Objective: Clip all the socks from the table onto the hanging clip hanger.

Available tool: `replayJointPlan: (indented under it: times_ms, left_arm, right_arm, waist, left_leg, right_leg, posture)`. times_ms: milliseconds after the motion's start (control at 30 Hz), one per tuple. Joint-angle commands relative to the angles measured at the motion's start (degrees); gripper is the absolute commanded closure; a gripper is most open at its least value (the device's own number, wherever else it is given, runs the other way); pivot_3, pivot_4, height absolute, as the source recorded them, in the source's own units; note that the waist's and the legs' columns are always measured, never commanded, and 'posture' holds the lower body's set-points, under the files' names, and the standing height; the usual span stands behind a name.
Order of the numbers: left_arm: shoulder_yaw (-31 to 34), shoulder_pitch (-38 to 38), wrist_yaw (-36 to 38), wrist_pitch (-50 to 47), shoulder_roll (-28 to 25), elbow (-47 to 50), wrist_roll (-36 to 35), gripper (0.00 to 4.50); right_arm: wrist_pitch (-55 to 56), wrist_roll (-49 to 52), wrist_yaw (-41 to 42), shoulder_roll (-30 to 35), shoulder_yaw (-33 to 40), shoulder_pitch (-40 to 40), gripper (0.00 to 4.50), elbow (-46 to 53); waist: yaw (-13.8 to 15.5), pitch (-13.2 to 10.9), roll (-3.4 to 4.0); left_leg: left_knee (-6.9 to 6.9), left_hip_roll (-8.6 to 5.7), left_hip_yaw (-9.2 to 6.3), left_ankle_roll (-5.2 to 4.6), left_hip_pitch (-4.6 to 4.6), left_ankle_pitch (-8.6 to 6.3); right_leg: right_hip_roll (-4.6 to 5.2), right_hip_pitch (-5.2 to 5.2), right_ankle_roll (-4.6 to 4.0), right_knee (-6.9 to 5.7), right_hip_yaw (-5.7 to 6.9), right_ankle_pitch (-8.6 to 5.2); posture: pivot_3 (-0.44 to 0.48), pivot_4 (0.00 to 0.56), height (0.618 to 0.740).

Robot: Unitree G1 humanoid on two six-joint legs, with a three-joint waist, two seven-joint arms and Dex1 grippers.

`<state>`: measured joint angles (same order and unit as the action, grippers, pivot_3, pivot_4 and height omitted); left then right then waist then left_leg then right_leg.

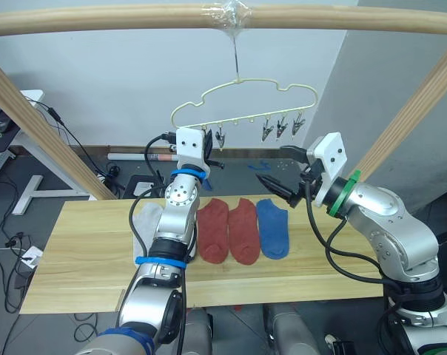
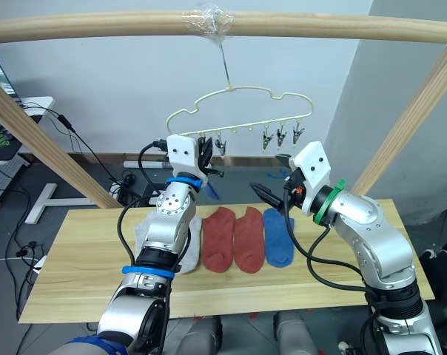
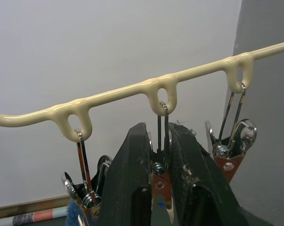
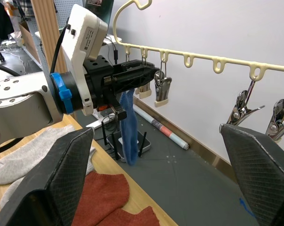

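On the tabletop (image 1: 83,266) lie two rust red socks (image 1: 229,229) side by side, one blue sock (image 1: 273,227) beside them, and light grey socks (image 1: 146,222) partly hidden behind the left arm; their number cannot be told. A second blue sock (image 4: 128,127) hangs from the clip hanger (image 1: 242,100) just below the left gripper (image 4: 144,79), as the right wrist view shows. The left wrist view shows its fingers (image 3: 132,179) closed around one dark clip (image 3: 161,181), with another clip on either side. The right gripper (image 1: 281,176) hovers near the hanger, fingers spread apart and empty.
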<state>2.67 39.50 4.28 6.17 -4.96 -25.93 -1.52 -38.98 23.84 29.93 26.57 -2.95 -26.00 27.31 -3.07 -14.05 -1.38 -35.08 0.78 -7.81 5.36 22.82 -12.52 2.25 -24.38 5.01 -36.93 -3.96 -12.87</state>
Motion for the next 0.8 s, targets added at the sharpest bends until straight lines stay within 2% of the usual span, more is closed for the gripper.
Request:
replayJointPlan:
  times_ms: [33, 267, 433, 667, 800]
  left_arm:
    - [-0.1, 0.5, 0.7, 0.3, -0.6, 2.7, 0.0, 4.27]
    - [0.4, -2.3, 8.0, -7.8, -3.5, 9.5, -4.5, 4.27]
    - [2.1, -5.9, 13.4, -18.2, -7.1, 17.7, -10.3, 4.27]
    - [2.3, -8.8, 12.4, -21.1, -7.3, 21.7, -10.4, 4.27]
    - [2.0, -9.2, 11.9, -21.8, -6.9, 22.9, -10.3, 4.27]
  right_arm:
    - [1.2, -1.1, -0.4, -0.1, -0.3, -0.4, 0.0, 0.3]
    - [4.8, -10.6, -2.9, -1.7, -8.6, 5.5, 0.0, -11.8]
    - [14.6, -17.8, -2.0, -5.5, -13.9, 3.8, 0.0, -35.0]
    - [20.8, -19.7, -1.3, -11.0, -12.0, -2.6, 0.0, -53.9]
    - [24.5, -23.2, -3.0, -11.0, -11.9, -5.1, 0.0, -64.5]
  waist:
    - [0.0, 0.0, 0.0]
    - [-0.2, 0.0, -0.02]
    - [-0.6, 0.0, 0.0]
    - [-0.4, 0.0, 0.01]
    - [-0.2, 0.0, 0.02]
  left_leg:
    - [0.0, 0.0, 0.0, 0.0, 0.0, 0.0]
    - [0.01, 0.0, 0.0, 0.0, -0.07, 0.0]
    - [0.0, 0.03, 0.03, -0.01, -0.25, 0.01]
    - [-0.02, 0.04, 0.03, 0.0, -0.29, 0.02]
    - [-0.02, 0.03, 0.02, 0.01, -0.29, 0.02]
  right_leg:
    - [0.0, 0.0, 0.0, 0.0, 0.0, 0.0]
    - [0.0, 0.06, -0.07, -0.01, -0.01, 0.03]
    - [-0.03, 0.15, -0.02, -0.06, -0.03, 0.02]
    - [-0.05, 0.2, -0.04, -0.09, -0.05, 0.06]
    - [-0.04, 0.22, -0.09, -0.08, -0.04, 0.09]
  posture:
    - [-0.05, 0.212, 0.74]
    - [-0.048, 0.212, 0.74]
    - [-0.013, 0.212, 0.74]
    - [0.009, 0.209, 0.74]
    - [0.024, 0.206, 0.74]
